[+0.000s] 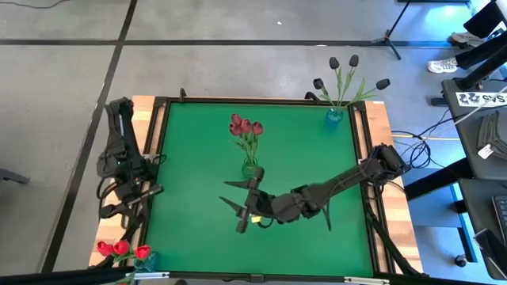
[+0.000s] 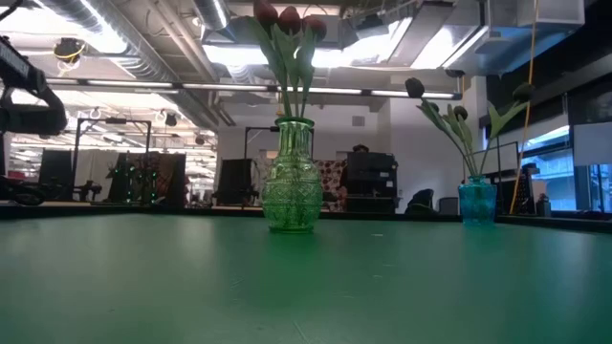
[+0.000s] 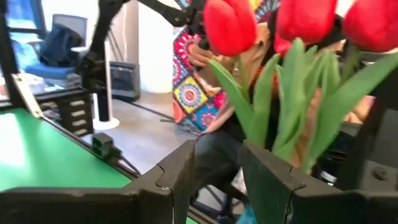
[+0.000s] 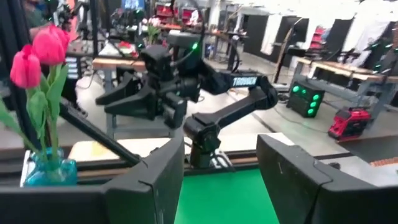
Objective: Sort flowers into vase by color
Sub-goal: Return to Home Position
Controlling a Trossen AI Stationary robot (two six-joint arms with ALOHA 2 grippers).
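Jaws on the right gripper (image 4: 221,149) stood wide apart with nothing between them. It hung over the middle of the tabletop (image 1: 198,150), just on the 6 o'clock side of the green vase (image 1: 250,168). Those of the left gripper (image 3: 217,152) were parted by a narrower gap, also empty. That arm was folded along the 9 o'clock edge, facing the 7 o'clock corner.

Across the tabletop, three vases held every flower in view. The green vase at the centre carried the dull pink-red tulips (image 1: 246,126). A blue vase (image 1: 334,117) at the 1 o'clock corner carried the black tulips (image 1: 349,66). A second blue vase (image 1: 147,259) at the 7 o'clock corner carried the bright red tulips (image 1: 120,248). None lay loose, so the sorting looked finished.

Such tulips were probably very light, with thin springy stems and soft heads. A gentle pinch low on the bare stem, below the leaves, would suit them best. The vases looked like glass and easy to tip. The green one stood closest to the right arm's way back toward 3 o'clock, so lifting before swinging seemed wise.
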